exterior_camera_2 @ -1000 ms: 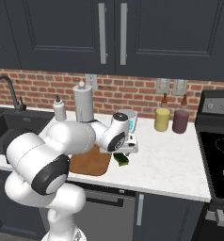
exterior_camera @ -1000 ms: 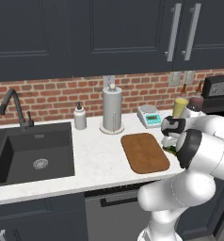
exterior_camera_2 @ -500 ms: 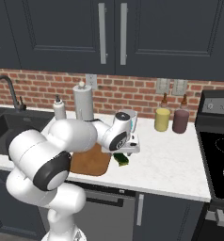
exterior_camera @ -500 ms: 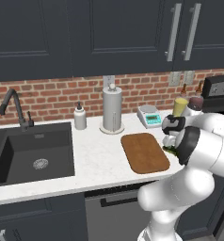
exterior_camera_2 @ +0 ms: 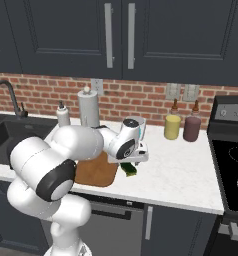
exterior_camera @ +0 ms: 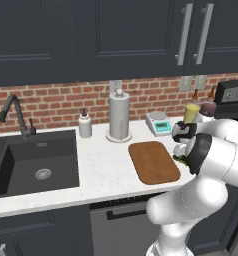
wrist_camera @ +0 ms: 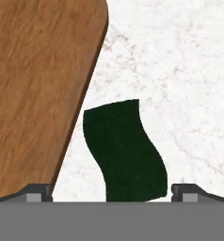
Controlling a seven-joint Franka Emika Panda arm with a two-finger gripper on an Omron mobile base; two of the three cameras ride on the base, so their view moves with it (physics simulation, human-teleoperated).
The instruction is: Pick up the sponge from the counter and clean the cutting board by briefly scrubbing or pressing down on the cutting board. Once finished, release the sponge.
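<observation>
Since a second ago almost nothing has moved: your white arm has stayed in the same spot, low over the right end of the white speckled stone counter [exterior_camera_2: 181, 175].

Your claw [wrist_camera: 112, 190] is wide apart and holds nothing. Its two small dark tips [wrist_camera: 36, 192] stand one on each side of the small sponge with the dark green top [wrist_camera: 123, 150]. In the right base view you can see the claw [exterior_camera_2: 131, 161] just above the sponge [exterior_camera_2: 129, 170].

The sponge lies flat on the counter [wrist_camera: 189, 94], just beside the right edge of the flat brown wooden cutting board with rounded corners [wrist_camera: 34, 89]. I cannot tell if they touch.

The board [exterior_camera: 153, 161] lies flat on the counter [exterior_camera: 103, 170], near its front edge.
</observation>
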